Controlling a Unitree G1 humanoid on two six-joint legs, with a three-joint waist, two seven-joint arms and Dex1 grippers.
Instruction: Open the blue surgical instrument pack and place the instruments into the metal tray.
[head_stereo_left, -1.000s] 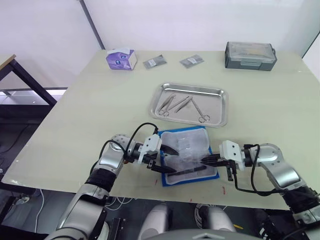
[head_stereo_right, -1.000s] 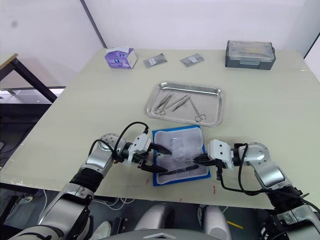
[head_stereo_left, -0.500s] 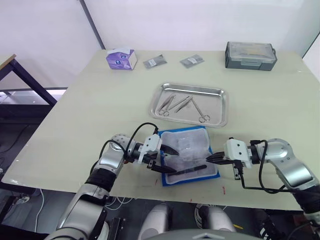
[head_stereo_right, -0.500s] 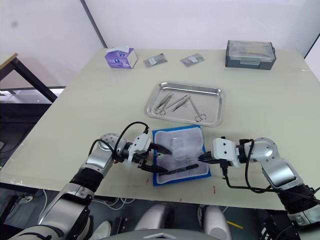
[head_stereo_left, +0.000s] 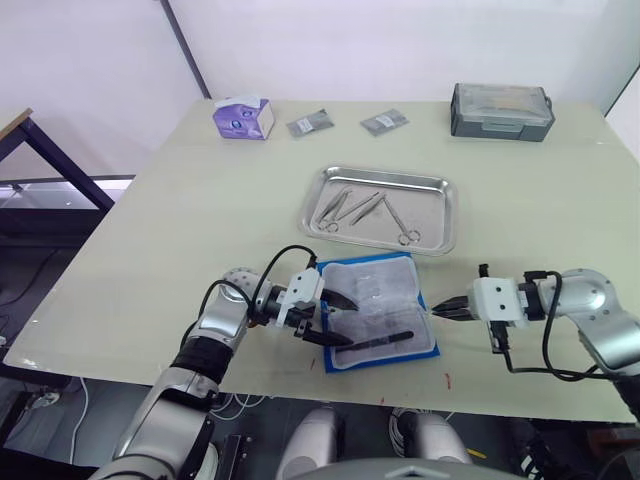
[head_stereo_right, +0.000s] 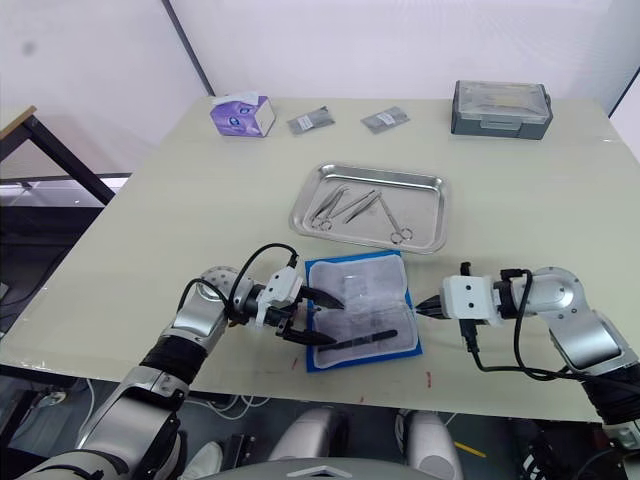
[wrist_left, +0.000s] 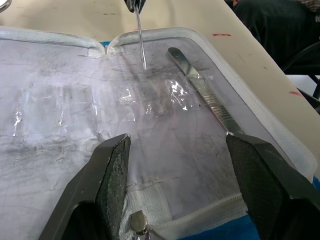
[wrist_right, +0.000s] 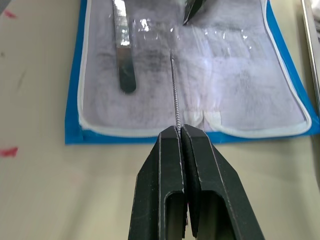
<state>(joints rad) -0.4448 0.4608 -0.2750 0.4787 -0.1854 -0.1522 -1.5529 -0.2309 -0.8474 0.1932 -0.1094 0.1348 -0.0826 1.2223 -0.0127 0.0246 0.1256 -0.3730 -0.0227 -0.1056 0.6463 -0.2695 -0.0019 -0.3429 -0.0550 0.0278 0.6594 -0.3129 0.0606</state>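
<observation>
Right gripper (wrist_right: 180, 131) has pulled back off the blue surgical instrument pack (head_stereo_left: 378, 311), pinched on a thin probe (wrist_right: 174, 90) drawn almost clear. Left gripper (head_stereo_left: 330, 319) spread open, pinning the pack's near-left edge. One scalpel handle (head_stereo_left: 382, 340) left inside; metal tray (head_stereo_left: 436, 185) just beyond. Probe tip hard to resolve.

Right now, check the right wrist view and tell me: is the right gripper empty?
No. The right gripper is shut on a thin metal probe that reaches out over the open blue surgical instrument pack.
</observation>
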